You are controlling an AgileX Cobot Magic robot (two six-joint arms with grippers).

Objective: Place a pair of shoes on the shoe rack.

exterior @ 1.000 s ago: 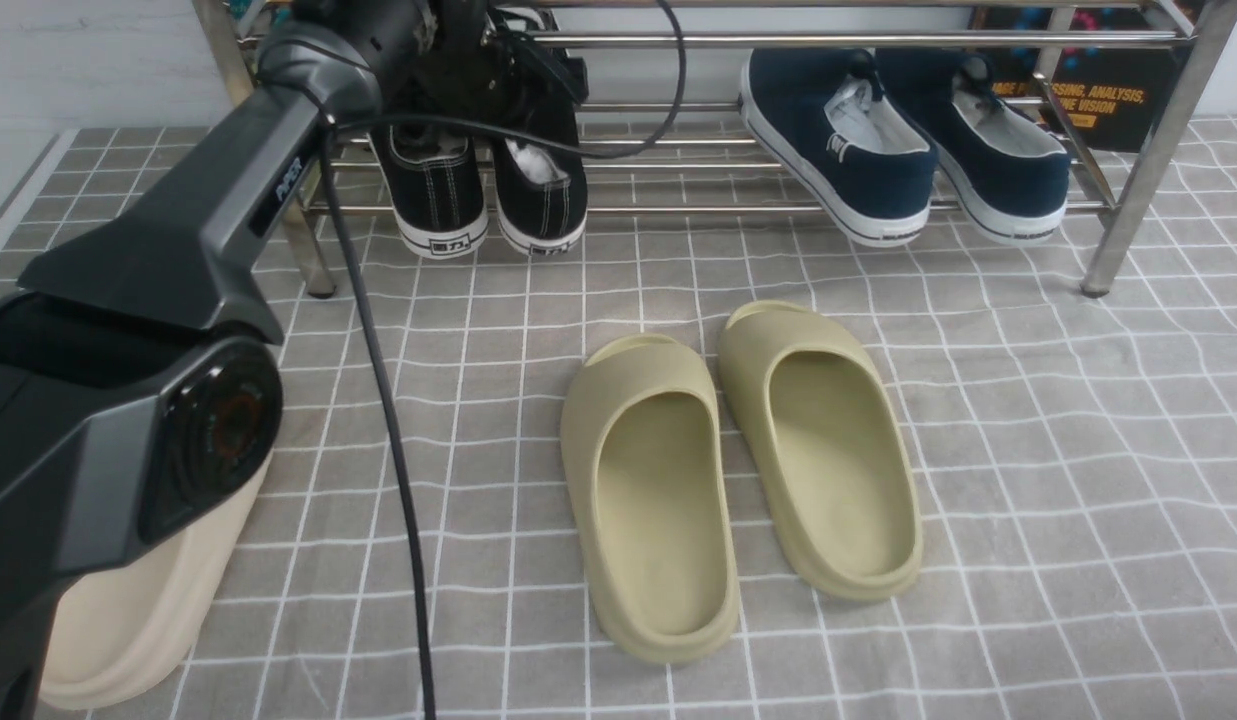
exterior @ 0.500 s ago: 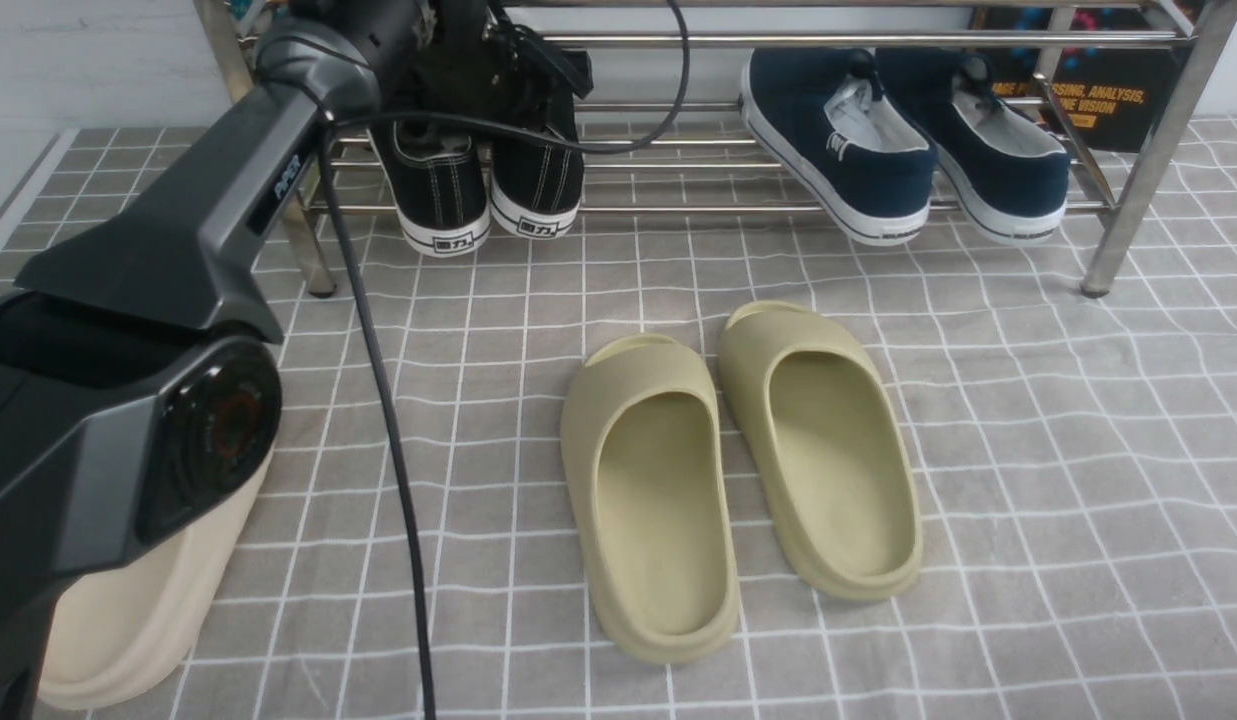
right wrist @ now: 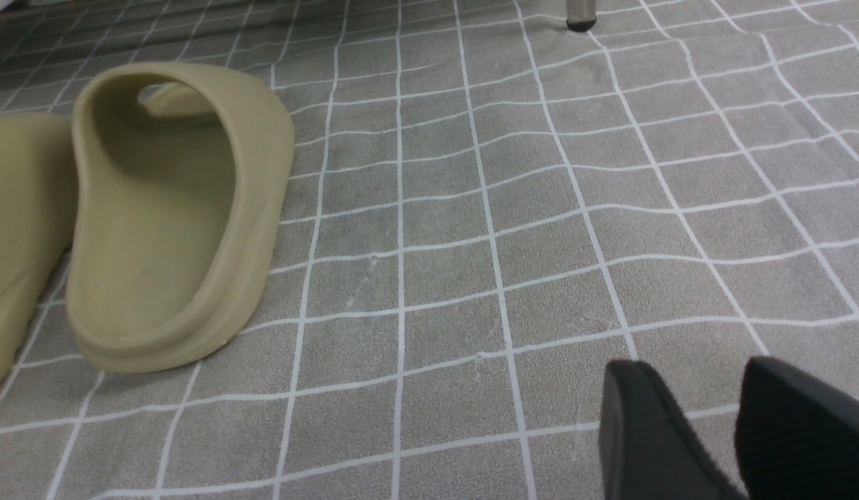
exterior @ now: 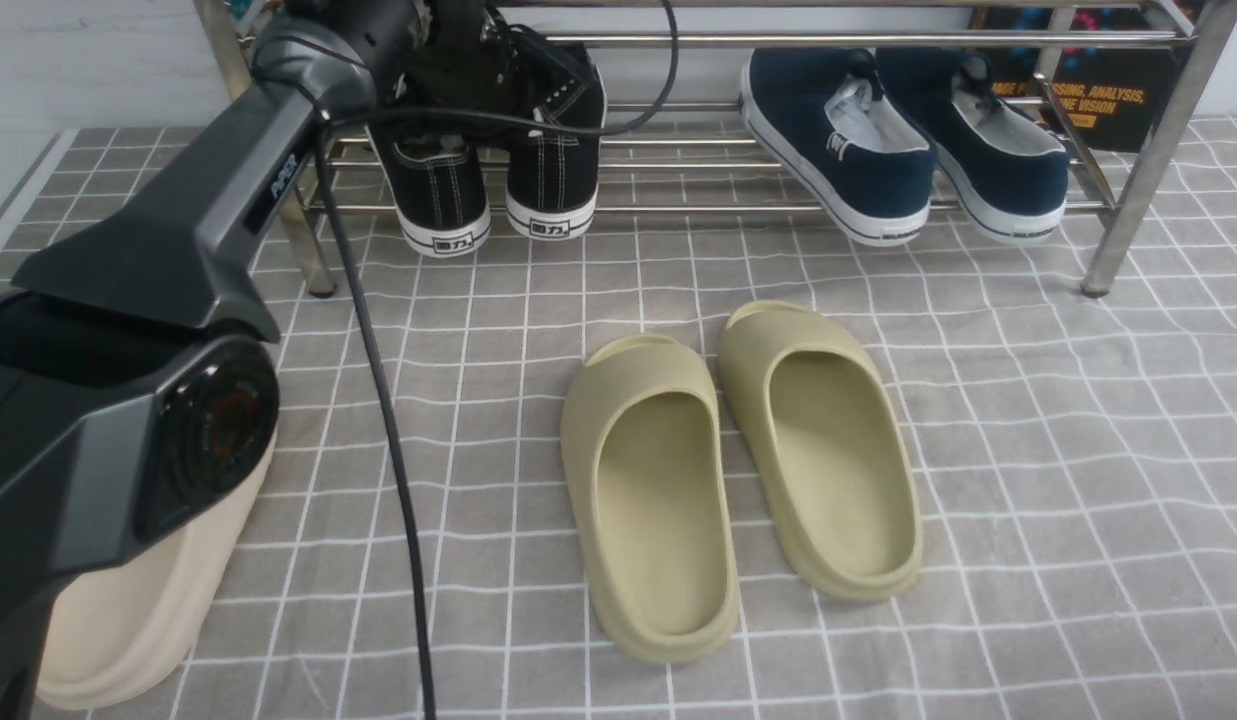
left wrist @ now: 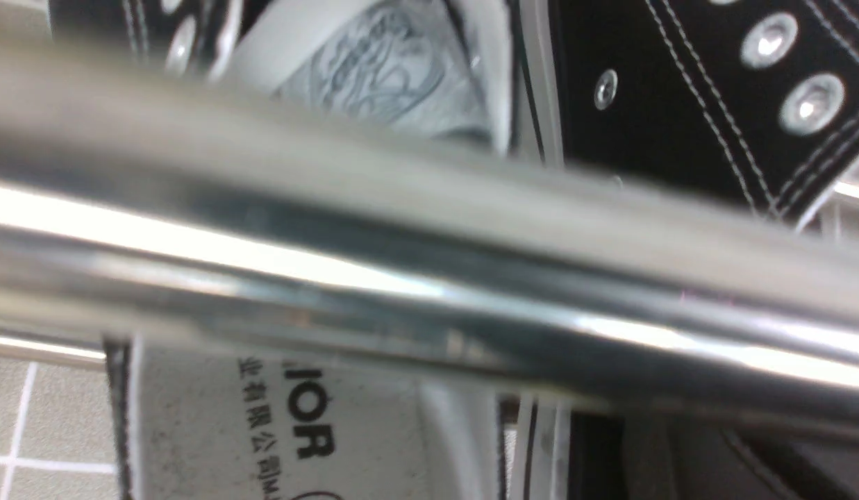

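Placement looks nearly done, we judge: both black sneakers (exterior: 440, 190) sit on the low rails of the shoe rack (exterior: 778, 40) at its left end, heels toward us and poking past the near rail. The right one sits slightly farther in than its mate. The left hand (exterior: 483, 65) is buried right above them under the upper rail. We cannot tell if it pinches a shoe or is shut on nothing, and the left wrist view shows only a blurred rail with sneakers behind. What's left is probably to let go, pull clear and maybe even up the pair. The right hand (right wrist: 696, 389) is low over the counter (exterior: 1078, 450), slightly spread, nothing between. Counts: two black sneakers, two navy slip-ons (exterior: 848, 150) on the rack's right, two olive slides (exterior: 648, 500) mid-counter, one cream slide (exterior: 148, 610) near left, one rack.
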